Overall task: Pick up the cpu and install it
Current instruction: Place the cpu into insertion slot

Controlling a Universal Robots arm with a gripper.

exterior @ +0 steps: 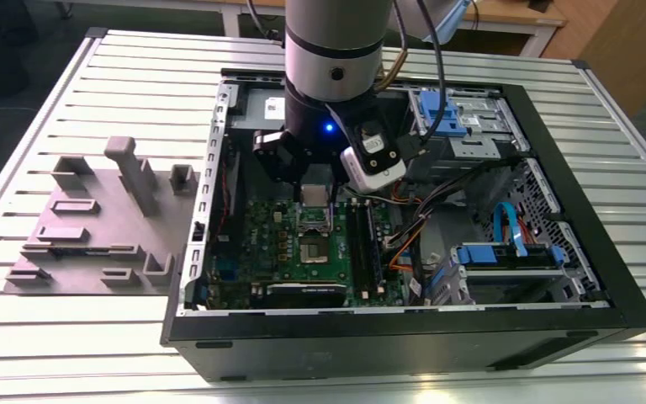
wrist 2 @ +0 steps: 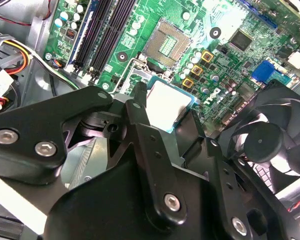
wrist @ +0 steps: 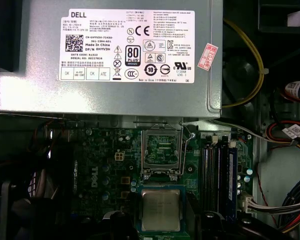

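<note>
The cpu (wrist: 160,210) sits between the fingers of the end effector (wrist 2: 167,105), over the board (exterior: 283,248) inside the case (exterior: 413,328), which stands on the worktop (exterior: 98,337). The socket (wrist 2: 169,44) lies just in front of and below the end effector, the power box (wrist: 110,55) beyond; a fan (wrist 2: 270,140) sits close beside the end effector
</note>
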